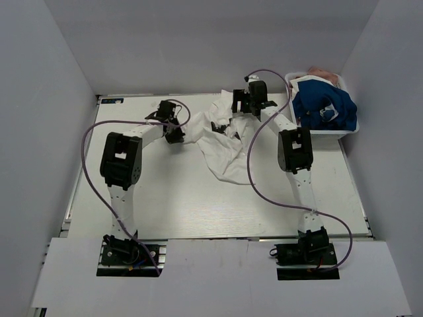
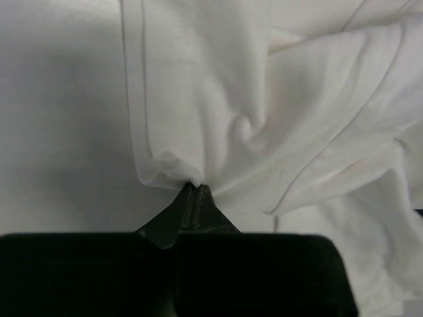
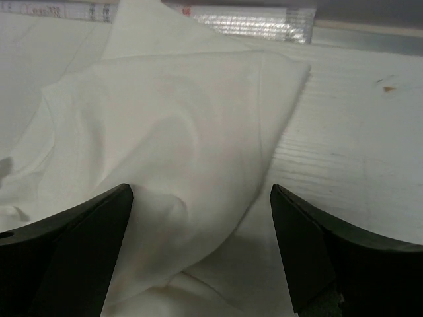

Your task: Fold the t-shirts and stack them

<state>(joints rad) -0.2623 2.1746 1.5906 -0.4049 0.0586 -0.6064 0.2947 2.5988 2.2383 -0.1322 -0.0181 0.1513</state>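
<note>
A: White walls (image 1: 59, 99) were seen closing in the table (image 1: 198, 211) on three sides. Could any writing be read?

B: None could. A small label (image 1: 111, 101) was seen at the table's far left corner, and a printed strip (image 3: 39, 9) was seen along the far edge in the right wrist view. The characters on both were too small and blurred to be made out.

A: Where was the white t-shirt (image 1: 221, 148) found?

B: It was found crumpled on the far middle of the table, between the two arms. A bunched fold at its left edge was pinched by the left tool (image 2: 196, 188), whose fingers were pressed together on the cloth. The right tool (image 3: 201, 193) was held over the shirt's far right part with its fingers wide apart. Whether the cloth was touched could not be told.

A: What was hidden or unclear?

B: A blue t-shirt (image 1: 324, 109) was heaped in a white bin (image 1: 330, 134) at the far right corner. Behind it, something pale pink (image 1: 324, 71) was mostly hidden. Dark patches (image 1: 228, 125) were noted on the white t-shirt by the right tool, but print could not be told from shadow.
</note>
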